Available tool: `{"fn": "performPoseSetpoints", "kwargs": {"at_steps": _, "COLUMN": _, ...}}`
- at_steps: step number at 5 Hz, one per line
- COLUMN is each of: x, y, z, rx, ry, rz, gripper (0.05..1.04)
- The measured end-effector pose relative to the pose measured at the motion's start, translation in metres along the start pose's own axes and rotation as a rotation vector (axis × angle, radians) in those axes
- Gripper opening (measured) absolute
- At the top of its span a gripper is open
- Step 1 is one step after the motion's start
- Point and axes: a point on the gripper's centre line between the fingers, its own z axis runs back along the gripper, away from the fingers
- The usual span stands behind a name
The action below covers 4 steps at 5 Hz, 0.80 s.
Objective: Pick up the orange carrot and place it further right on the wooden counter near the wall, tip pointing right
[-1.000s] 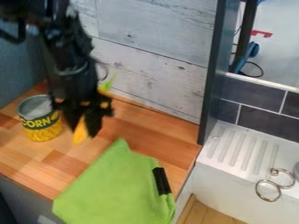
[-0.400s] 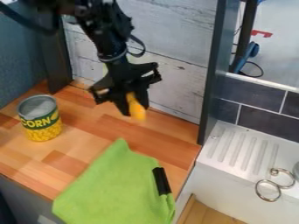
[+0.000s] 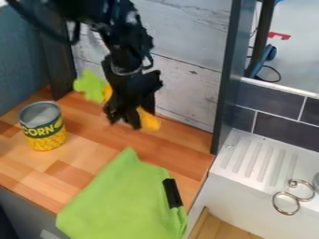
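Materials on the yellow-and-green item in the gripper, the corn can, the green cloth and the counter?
Yellow-and-green item in the gripper: maybe plastic or foam; even color, no clear gloss, so open.
Can: likely metal, gray inner wall, printed label outside.
Cloth: matte fabric, soft folded edges.
Counter: wood or wood-look laminate, blocks of varying brown.

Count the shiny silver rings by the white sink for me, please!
2. One ring is right of the white sink's ridges. The other ring is just below it, a bit left. More could be hidden.
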Motion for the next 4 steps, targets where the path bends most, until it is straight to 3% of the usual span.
{"fn": "performPoseSetpoints", "kwargs": {"at_steps": 1, "x": 0.005, "y": -0.006, "z": -0.012, "rx": 0.024, "ry": -0.021, "rz": 0.230, "gripper": 0.388}}
{"fn": "performPoseSetpoints", "kwargs": {"at_steps": 2, "x": 0.007, "y": -0.005, "z": -0.033, "rx": 0.059, "ry": -0.041, "rz": 0.365, "gripper": 0.388}}
{"fn": "performPoseSetpoints", "kwargs": {"at_steps": 3, "x": 0.008, "y": -0.007, "z": -0.050, "rx": 0.074, "ry": -0.042, "rz": 0.383, "gripper": 0.388}}
{"fn": "performPoseSetpoints", "kwargs": {"at_steps": 4, "x": 0.006, "y": -0.014, "z": -0.066, "rx": 0.059, "ry": -0.024, "rz": 0.363, "gripper": 0.376}}
